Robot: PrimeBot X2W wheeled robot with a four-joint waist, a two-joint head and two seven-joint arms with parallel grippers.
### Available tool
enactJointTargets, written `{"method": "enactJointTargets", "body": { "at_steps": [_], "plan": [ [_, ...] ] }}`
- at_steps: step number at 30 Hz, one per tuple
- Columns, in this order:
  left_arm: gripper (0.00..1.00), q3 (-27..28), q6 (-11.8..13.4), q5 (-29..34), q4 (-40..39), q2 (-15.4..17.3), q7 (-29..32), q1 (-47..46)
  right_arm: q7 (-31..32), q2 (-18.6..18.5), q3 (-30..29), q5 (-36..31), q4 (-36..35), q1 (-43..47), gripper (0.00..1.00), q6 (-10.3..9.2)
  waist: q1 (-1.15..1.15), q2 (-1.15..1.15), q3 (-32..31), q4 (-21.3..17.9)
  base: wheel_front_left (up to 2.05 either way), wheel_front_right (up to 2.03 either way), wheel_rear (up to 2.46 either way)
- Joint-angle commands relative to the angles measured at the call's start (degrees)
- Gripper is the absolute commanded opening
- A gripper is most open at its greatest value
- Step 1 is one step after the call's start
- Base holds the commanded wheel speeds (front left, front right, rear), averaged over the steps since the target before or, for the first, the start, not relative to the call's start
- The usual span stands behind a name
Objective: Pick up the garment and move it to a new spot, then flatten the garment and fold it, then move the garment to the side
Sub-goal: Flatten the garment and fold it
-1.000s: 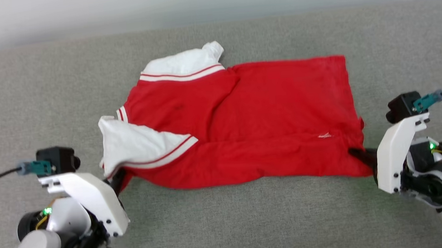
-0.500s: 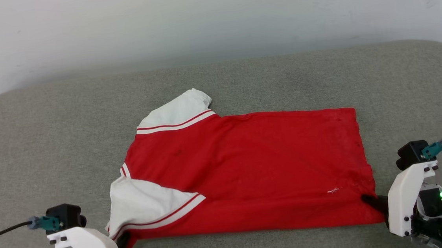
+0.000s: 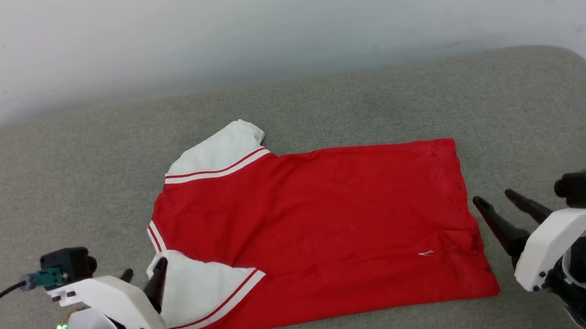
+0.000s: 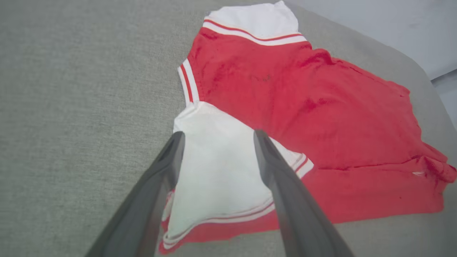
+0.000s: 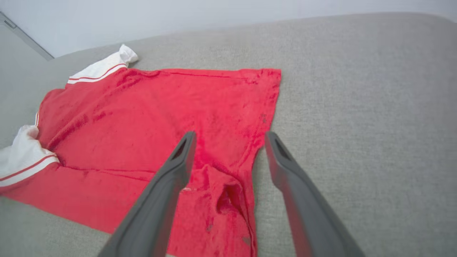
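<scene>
Red garment (image 3: 318,225), white sleeves (image 3: 218,149), spread on grey cushion (image 3: 63,167)

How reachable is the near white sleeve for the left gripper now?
Probably yes: the left gripper is open and aimed at the near white sleeve of the garment, close by, with nothing in between. The sleeve lies flat on the grey cushion, so pinching it may need a low approach.

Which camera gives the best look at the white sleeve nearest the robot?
The left wrist view: the near white sleeve lies large between the open fingers of the left gripper, striped cuff plain. The head view shows it smaller, partly behind that gripper. The right wrist view catches one corner at its left edge.
</scene>
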Motion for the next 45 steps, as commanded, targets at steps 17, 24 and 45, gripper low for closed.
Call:
{"method": "enactJointTargets", "body": {
  "at_steps": [17,24,45],
  "plan": [
    [1.0,1.66,-1.88,9.1,4.03,-0.42,-13.51,-22.0,-13.3,4.9,-7.97,-9.09,-13.92,-3.96,1.0,-0.02,0.0,0.0,11.64,-6.67,0.0,0.0,0.0],
    [1.0,-0.61,-5.93,9.54,10.87,2.95,-5.67,-35.99,-14.74,7.08,-8.8,-11.95,-18.83,-6.43,1.0,-0.02,0.0,0.0,18.8,-11.64,0.0,0.0,0.0],
    [0.77,-9.04,-7.18,6.1,28.73,13.25,38.0,-49.58,-18.17,9.32,-5.81,-7.94,-14.21,-8.65,1.0,-0.02,0.0,0.0,28.48,-20.51,0.0,0.0,0.0]
  ]
}}
